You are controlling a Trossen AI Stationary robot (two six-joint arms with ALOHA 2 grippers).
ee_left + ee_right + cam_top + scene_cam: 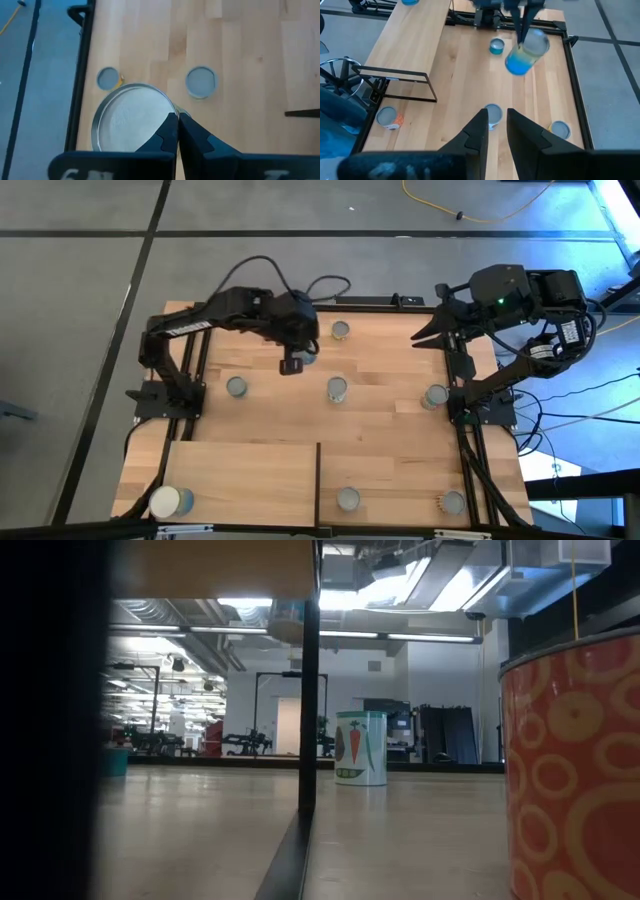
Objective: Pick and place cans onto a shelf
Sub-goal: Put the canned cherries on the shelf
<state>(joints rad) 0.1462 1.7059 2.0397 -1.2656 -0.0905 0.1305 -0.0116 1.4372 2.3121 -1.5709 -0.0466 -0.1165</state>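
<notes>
1. Bench [380, 395]: planked pale wood top inside a black frame.
2. Yellow cable [470, 215]: looped on the grey floor beyond the bench.
3. Black cables [545, 430]: bundled beside the bench's right edge.
4. Metal stool [337, 75]: partly visible beside the bench.

Looks like a robotics lab or testing hall. Planked butcher-block table [380, 395] bolted into a black metal frame [470, 19], with two dark robot arms [215, 315] mounted at its sides and loose cables [560, 395] trailing off the right one. Bare grey concrete floor [70, 300] beneath, marked with dark lines, a yellow cord [470, 215] lying across it. Beyond the table, seen level: long open room, exposed ductwork and strip lights [400, 636] overhead, more black frame rigs [285, 705] standing far back.
</notes>
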